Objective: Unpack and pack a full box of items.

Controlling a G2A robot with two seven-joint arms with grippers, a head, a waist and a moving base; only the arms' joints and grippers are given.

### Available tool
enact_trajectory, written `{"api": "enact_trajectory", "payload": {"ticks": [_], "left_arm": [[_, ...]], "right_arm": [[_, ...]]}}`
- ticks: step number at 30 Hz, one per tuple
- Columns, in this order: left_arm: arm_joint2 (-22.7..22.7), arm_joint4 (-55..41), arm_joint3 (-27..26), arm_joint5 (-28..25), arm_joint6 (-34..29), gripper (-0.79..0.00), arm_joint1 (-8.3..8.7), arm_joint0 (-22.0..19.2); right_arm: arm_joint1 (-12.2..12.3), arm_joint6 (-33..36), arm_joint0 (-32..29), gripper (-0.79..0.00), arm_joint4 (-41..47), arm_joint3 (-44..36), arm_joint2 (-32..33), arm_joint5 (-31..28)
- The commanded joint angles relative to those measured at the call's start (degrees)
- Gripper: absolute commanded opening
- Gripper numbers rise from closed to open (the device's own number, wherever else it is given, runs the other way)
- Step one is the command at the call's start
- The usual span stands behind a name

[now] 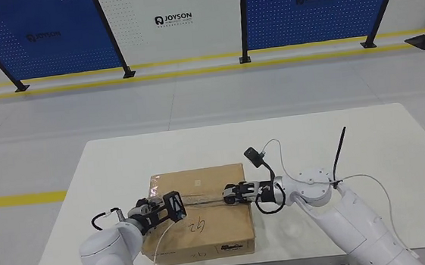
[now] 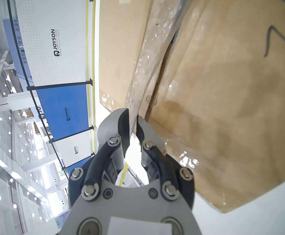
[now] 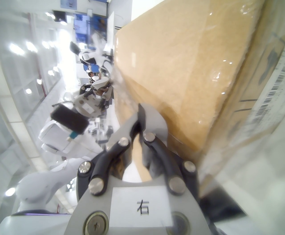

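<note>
You see L claw (image 2: 133,119) narrow, pinching clear tape strip (image 2: 143,69) on cardboard box (image 1: 197,219); R claw (image 3: 139,111) closed tight at box's opp. side. Box on tabletop (image 1: 397,154).

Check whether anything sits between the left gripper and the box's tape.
Nothing visible does. The left gripper is at the tape, shut on the crumpled strip's end by the box seam. The right gripper is shut at the box's opposite end, clear of that path.
</note>
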Motion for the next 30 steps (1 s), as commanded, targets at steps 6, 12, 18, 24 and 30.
{"api": "enact_trajectory", "payload": {"ticks": [6, 12, 18, 24, 30], "left_arm": [[-3.83, -0.76, -1.56, -0.43, 0.06, -0.785, 0.12, 2.08], [-5.71, -0.67, -2.78, -1.53, 0.73, -0.785, 0.21, 3.74], [-6.98, -0.40, -3.18, -2.43, 0.75, -0.733, 0.25, 5.61], [-7.09, -0.25, -3.45, -2.95, 0.88, -0.610, 0.21, 7.21], [-6.44, 0.36, -2.86, -3.18, 0.65, -0.446, 0.16, 7.68]], "right_arm": [[0.02, 0.57, -0.23, -0.785, -0.23, -0.63, 0.07, 0.03], [0.04, 0.78, -0.39, -0.785, -0.35, -0.73, 0.24, -0.20], [0.09, 0.76, -0.63, -0.785, -0.62, -1.04, 0.47, -0.18], [0.10, 0.81, -0.76, -0.785, -0.87, -1.22, 0.57, -0.11], [0.07, 0.67, -0.87, -0.785, -0.96, -1.12, 0.62, -0.09]]}}
